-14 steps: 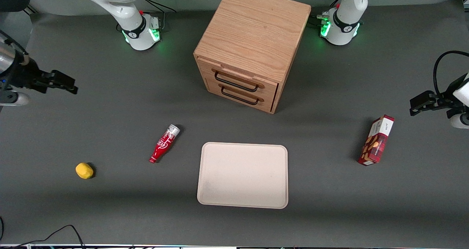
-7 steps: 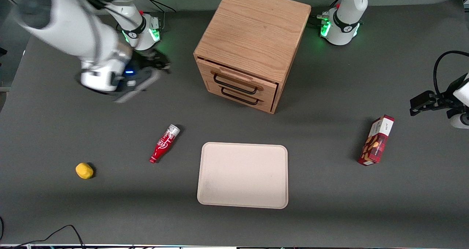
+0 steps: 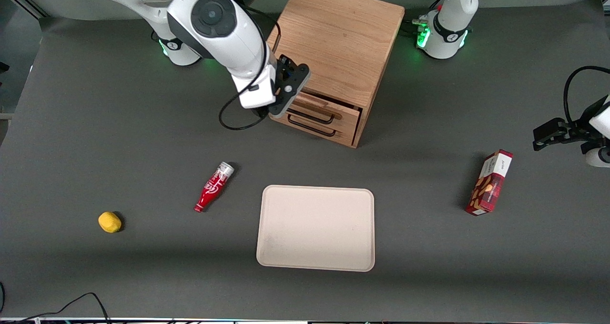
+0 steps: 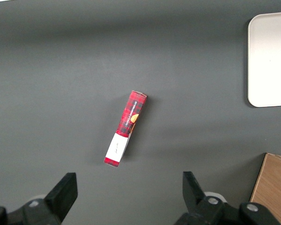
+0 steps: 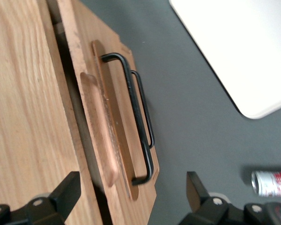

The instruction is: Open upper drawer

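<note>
The light oak cabinet (image 3: 333,43) stands at the table's middle, far from the front camera. Its upper drawer (image 3: 344,110) carries a black wire handle (image 3: 325,120), with the same-looking lower drawer below it. A dark gap shows between the cabinet's top and the upper drawer's front. My right gripper (image 3: 288,83) hovers above the cabinet's front edge, over the end of the drawers toward the working arm. It is open and empty. In the right wrist view the gripper (image 5: 131,199) is just above the upper drawer (image 5: 117,136), by one end of its handle (image 5: 136,122).
A cream tray (image 3: 315,227) lies nearer the front camera than the cabinet. A red bottle (image 3: 213,187) and a yellow lump (image 3: 109,222) lie toward the working arm's end. A red box (image 3: 490,183) lies toward the parked arm's end.
My right arm has swung in from the working arm's end of the table to the cabinet's front edge. The upper drawer has slid out slightly; the loose objects have not moved.
</note>
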Controlling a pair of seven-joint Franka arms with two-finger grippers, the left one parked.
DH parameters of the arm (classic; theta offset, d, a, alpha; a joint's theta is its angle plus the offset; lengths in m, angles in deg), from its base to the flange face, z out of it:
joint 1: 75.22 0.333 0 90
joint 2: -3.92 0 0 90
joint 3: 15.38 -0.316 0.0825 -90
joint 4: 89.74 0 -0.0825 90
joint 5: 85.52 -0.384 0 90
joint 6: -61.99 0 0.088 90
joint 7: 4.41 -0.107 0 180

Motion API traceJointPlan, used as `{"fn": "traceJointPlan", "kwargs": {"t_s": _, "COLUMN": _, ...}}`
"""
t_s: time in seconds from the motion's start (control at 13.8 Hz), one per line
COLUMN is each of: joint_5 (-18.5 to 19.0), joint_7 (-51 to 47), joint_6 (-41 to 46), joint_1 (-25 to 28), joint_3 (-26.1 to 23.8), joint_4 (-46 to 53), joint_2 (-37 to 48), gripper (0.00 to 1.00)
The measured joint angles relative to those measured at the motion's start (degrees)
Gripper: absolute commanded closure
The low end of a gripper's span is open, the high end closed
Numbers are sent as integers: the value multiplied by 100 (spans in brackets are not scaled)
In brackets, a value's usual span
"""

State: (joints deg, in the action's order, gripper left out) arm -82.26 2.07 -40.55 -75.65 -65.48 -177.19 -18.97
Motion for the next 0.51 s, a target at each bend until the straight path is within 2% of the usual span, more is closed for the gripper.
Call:
{"fn": "traceJointPlan", "kwargs": {"t_s": 0.14, "joint_5": 76, "joint_7": 436, "joint_6": -293, "joint_1": 3, "joint_3": 5, "joint_4": -31, "joint_2": -378, "gripper": 0}}
{"fn": "traceJointPlan", "kwargs": {"t_s": 0.51, "joint_5": 409, "joint_7": 630, "joint_6": -571, "joint_1": 17, "joint_3": -2, "joint_4": -28, "joint_2": -827, "gripper": 0}}
